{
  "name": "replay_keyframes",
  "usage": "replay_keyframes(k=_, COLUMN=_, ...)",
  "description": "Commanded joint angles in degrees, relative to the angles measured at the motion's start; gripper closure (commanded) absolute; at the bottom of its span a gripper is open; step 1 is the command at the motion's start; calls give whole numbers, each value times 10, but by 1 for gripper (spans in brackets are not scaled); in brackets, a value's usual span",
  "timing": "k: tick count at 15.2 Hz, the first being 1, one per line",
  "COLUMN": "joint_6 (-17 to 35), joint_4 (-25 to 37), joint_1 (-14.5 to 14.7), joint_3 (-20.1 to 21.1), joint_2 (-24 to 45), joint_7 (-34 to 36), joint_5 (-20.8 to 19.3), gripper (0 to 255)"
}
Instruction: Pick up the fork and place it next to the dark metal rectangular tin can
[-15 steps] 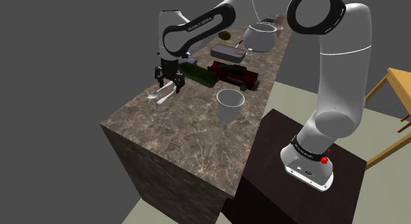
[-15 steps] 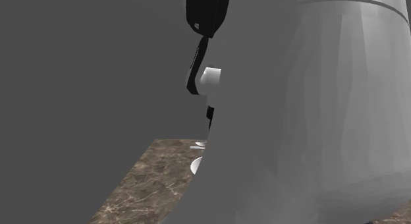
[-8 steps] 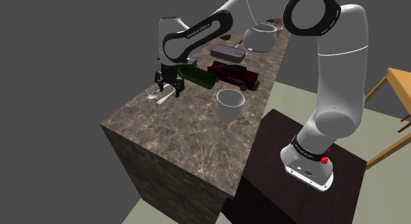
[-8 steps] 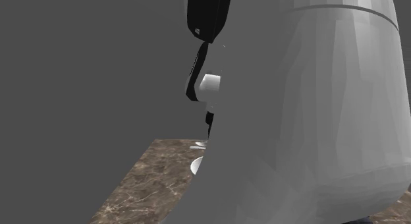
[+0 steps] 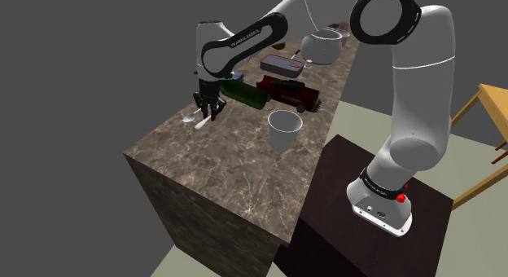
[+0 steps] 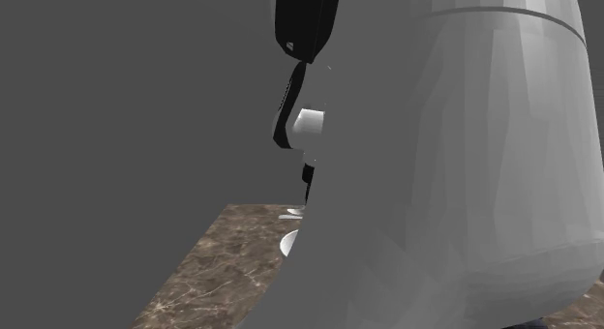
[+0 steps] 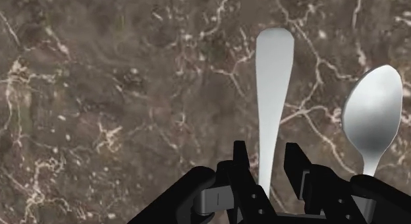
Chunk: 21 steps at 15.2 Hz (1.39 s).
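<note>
The fork (image 7: 273, 91), plain white, lies on the marble counter (image 5: 212, 178), its long handle running between my fingers. My gripper (image 7: 267, 167) is partly open around the handle's lower part, one black finger (image 7: 241, 165) on each side. A white spoon (image 7: 371, 116) lies just beside the fork. In the shoulder view my gripper (image 5: 209, 110) stands low over the fork (image 5: 201, 122) near the counter's far left edge. The dark rectangular tin (image 5: 283, 66) rests farther back on the counter, behind a green bottle (image 5: 244, 92).
A dark red box (image 5: 287, 93) lies next to the green bottle. A white cup (image 5: 283, 129) stands mid-counter and a white bowl (image 5: 321, 46) at the far end. In the second exterior view the arm's white link (image 6: 455, 163) hides most of the counter (image 6: 223, 269).
My gripper came down onto the counter, and its fingers, spread wide before, have partly closed around the fork's handle.
</note>
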Motion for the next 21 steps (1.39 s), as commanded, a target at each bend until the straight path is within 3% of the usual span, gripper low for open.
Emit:
replay_keyframes(k=1, joint_6=0, joint_4=0, joint_1=0, joint_3=0, joint_2=0, joint_7=0, joint_5=0, gripper=255)
replay_keyframes(k=6, joint_6=0, joint_4=0, joint_1=0, joint_3=0, joint_2=0, joint_7=0, joint_5=0, gripper=255)
replay_keyframes(k=21, joint_6=-94, joint_4=46, joint_1=-6, joint_3=9, joint_2=-50, joint_7=1, joint_5=14, gripper=255)
